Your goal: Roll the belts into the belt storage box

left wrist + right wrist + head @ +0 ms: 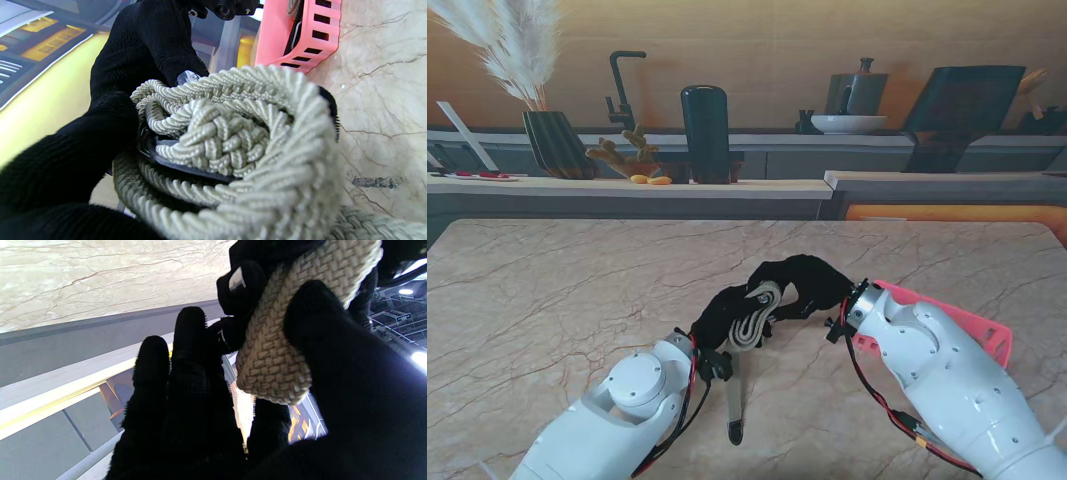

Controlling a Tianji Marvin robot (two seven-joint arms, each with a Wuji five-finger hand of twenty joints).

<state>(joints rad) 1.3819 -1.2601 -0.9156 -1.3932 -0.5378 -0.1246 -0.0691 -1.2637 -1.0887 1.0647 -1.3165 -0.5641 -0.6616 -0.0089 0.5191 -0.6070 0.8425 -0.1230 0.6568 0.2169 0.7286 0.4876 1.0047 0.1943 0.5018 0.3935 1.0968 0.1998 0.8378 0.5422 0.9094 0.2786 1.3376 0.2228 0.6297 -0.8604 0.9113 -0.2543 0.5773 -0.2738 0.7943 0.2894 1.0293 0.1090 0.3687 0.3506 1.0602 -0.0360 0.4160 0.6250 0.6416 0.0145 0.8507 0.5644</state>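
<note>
Mostly wound: left hand (717, 325) and right hand (807, 283) are both clamping the belt (755, 318) coil above the table (547, 300); tail is hanging loose, box (987, 335) is waiting.

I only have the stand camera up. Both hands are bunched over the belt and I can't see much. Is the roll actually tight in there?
Observer: The left wrist view shows the belt wound in several loose braided coils, with gaps between them.
Operator: Is the right hand gripping it?
Observer: Yes; the right wrist view shows a thumb pressed on the woven roll.
Operator: Anything already in the pink box?
Observer: Through its slots the left wrist view shows something dark inside; I cannot tell what.
</note>
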